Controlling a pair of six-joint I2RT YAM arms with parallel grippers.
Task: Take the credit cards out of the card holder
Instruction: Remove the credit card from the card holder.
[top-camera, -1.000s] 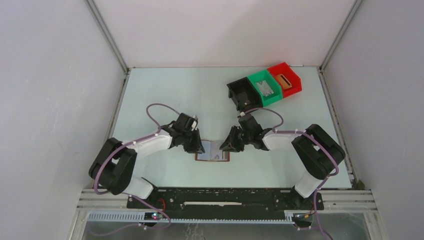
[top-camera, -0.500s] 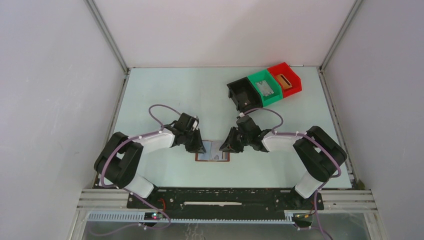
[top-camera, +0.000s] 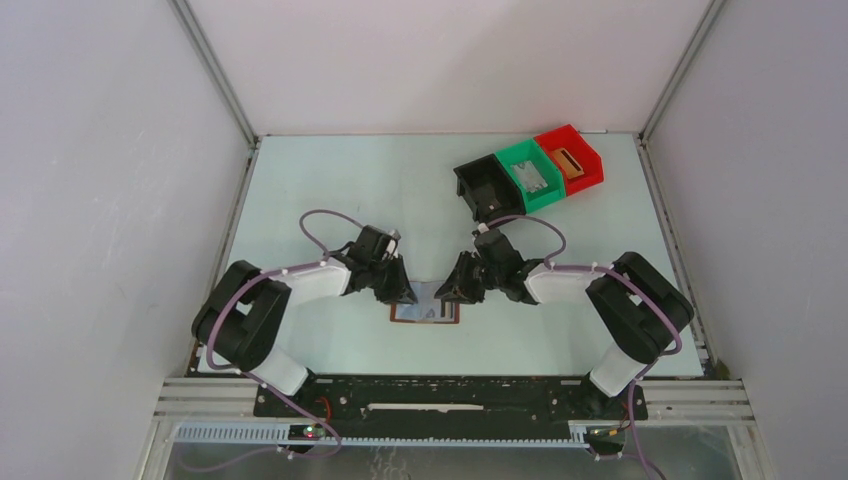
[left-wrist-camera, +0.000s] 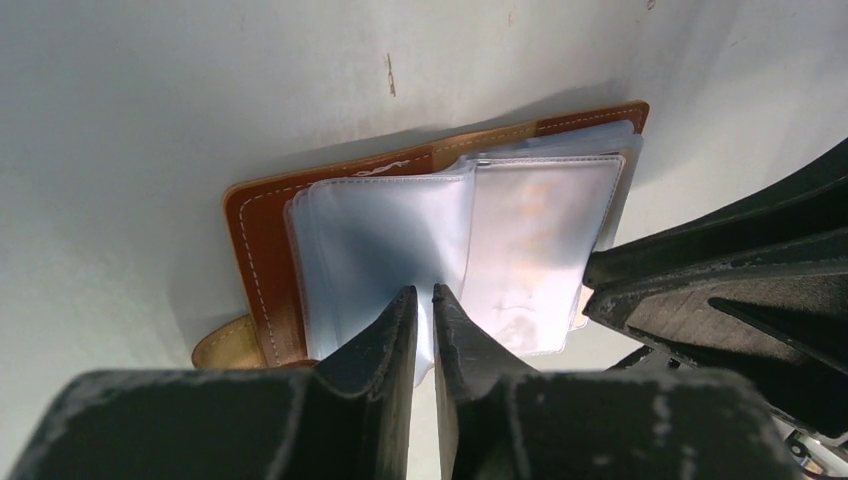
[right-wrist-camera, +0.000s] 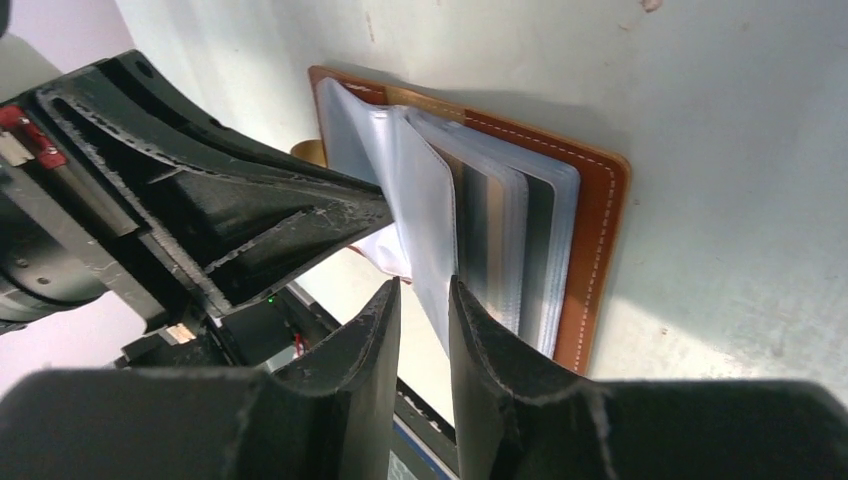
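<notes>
Seen from above, the left claw (top-camera: 405, 293) has slid in from the card holder's left edge and now covers its left half. Its wrist view shows the fingers closed almost together, pinching one clear sleeve (left-wrist-camera: 390, 240) near the spine. This suggests the arm is spreading the leaves, and no card has left this wallet at this moment.

The one card holder (top-camera: 425, 313) lies open and flat on the pale worktop (top-camera: 340, 190), with its brown rim showing around a fan of clear sleeves. Credit cards (right-wrist-camera: 490, 250) sit inside them. One has a dark stripe and one is faintly orange, and the frosted plastic hides any others.

The right claw (top-camera: 455, 290) reaches in over the holder's right edge. Its fingers stand slightly apart with a sleeve between them, and whether it is gripped cannot be told.

Up and right of the holder are three bins in a row: the black bin (top-camera: 470, 190), the green bin (top-camera: 515, 160) and the red bin (top-camera: 560, 133). The green and red bins each hold what looks like one card.
</notes>
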